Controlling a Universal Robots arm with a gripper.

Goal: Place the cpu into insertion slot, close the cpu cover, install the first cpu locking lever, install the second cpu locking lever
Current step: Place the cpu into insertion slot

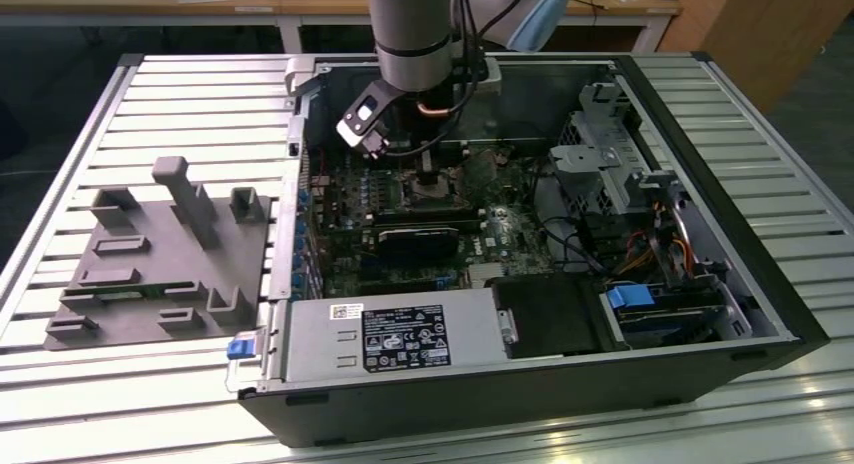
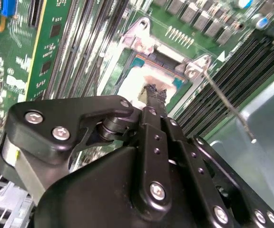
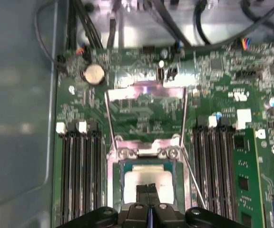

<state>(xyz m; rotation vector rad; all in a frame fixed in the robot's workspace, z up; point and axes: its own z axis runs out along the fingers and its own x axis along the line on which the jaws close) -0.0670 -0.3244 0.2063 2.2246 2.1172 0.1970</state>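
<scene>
Your arm (image 1: 414, 34) drops almost straight down into the open computer case (image 1: 534, 404), with its wrist upright above the socket (image 3: 112, 183) in the green board (image 3: 75, 109). The gripper (image 3: 149, 190) points down at the middle of the socket. Its two black fingers (image 3: 141, 194) are pressed together with nothing between them.

In the second wrist view, the tip of the gripper (image 2: 156, 95) is right at the top face of the chip (image 2: 138, 85). You cannot tell whether it touches the chip or sits just above it. The chip lies flat inside the socket, silvery face up.

The cover (image 3: 146, 90) is swung open and stands up from its hinge along one edge of the socket, so the socket is uncovered. A thin lever (image 3: 194, 178) slants away from one corner of the socket, apart from the cover. Its free end reaches out past the memory slots (image 3: 213, 175) beside the socket, and more memory slots run along the socket's opposite side.

A round coin battery (image 3: 94, 73) sits on the board beyond the raised cover, away from the socket. A grey fixture (image 1: 160, 254) lies on the slatted table (image 1: 761, 114) outside the case, well apart from the socket.
</scene>
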